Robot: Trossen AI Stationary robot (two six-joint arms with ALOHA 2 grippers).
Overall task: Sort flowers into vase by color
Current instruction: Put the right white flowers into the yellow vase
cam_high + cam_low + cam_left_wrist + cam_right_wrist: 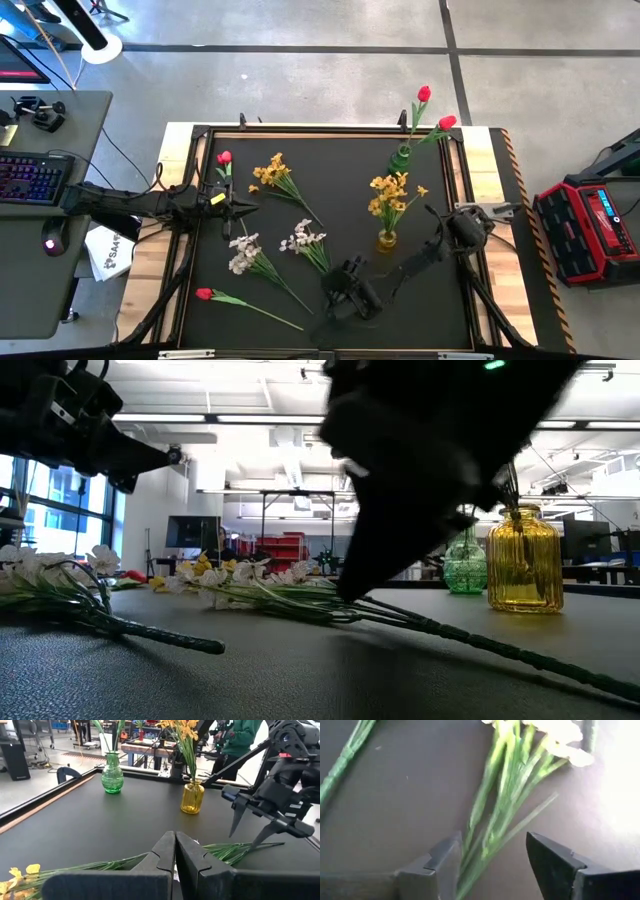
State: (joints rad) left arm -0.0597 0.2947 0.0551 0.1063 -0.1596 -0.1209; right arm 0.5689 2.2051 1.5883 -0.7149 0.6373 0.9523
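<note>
The left gripper (243,208) is waiting shut and empty at the mat's left. Right of it, the right gripper (492,857) is straddling the stem of the white spray (308,243) lying mid-mat, jaws part open and gripping nothing yet. It ought to centre on the stem, low, before squeezing. The yellow vase (386,240) is standing near, to the right.

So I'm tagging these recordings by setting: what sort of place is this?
Most likely a robotics lab or workshop. A black work table stands on a bare concrete floor, a keyboard sits on a desk beside it, and the low view shows an open hall with strip lights and equipment racks.
</note>
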